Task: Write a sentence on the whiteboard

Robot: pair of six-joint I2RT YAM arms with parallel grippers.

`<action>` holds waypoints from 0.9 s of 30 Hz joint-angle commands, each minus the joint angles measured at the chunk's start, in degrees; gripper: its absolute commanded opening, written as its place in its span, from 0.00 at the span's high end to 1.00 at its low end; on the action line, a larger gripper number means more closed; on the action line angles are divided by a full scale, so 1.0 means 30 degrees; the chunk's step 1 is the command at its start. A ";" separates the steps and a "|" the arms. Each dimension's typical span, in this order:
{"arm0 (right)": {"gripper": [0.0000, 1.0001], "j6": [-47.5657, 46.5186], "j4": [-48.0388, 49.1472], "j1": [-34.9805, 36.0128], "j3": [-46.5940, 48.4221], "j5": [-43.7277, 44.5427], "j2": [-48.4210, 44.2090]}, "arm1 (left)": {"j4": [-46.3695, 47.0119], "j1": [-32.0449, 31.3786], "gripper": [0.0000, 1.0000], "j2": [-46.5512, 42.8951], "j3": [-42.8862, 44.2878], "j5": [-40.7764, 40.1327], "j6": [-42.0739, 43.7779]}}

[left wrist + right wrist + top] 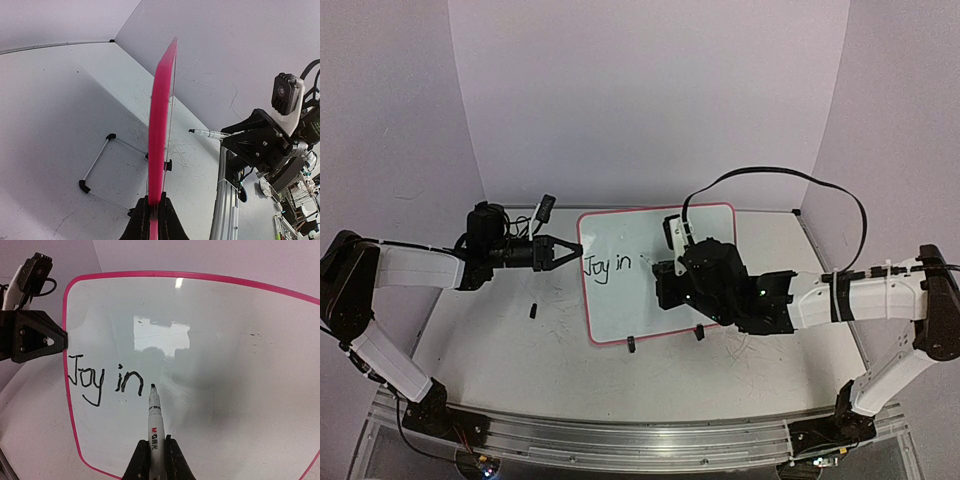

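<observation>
**Right tool clamped on the marker, nib poised just past "Joy in"**

The right tool (152,460) is closed tight round the marker (155,420). Its nib sits at the whiteboard (225,350) just right of the lettering (102,377), though I cannot tell whether it touches. The left tool (558,252) pinches the board's left rim, bracing it where it stands propped in the middle of the worktop (490,340). For the next word, I judge it best to leave a clear gap, follow the same baseline and press lightly.
</observation>
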 commanded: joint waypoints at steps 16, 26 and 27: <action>1.00 -0.0068 0.0067 -0.0016 0.1301 0.1420 0.0429 | 0.0468 0.0060 1.00 -0.0467 0.0708 0.0117 0.0176; 1.00 -0.0014 0.0067 -0.0153 0.1945 0.1243 0.1124 | 0.0469 0.0056 1.00 -0.0684 0.0579 0.0163 0.0188; 1.00 0.0042 0.0067 -0.0197 0.1984 0.1253 0.1173 | 0.0470 0.0049 1.00 -0.0683 0.0579 0.0165 0.0205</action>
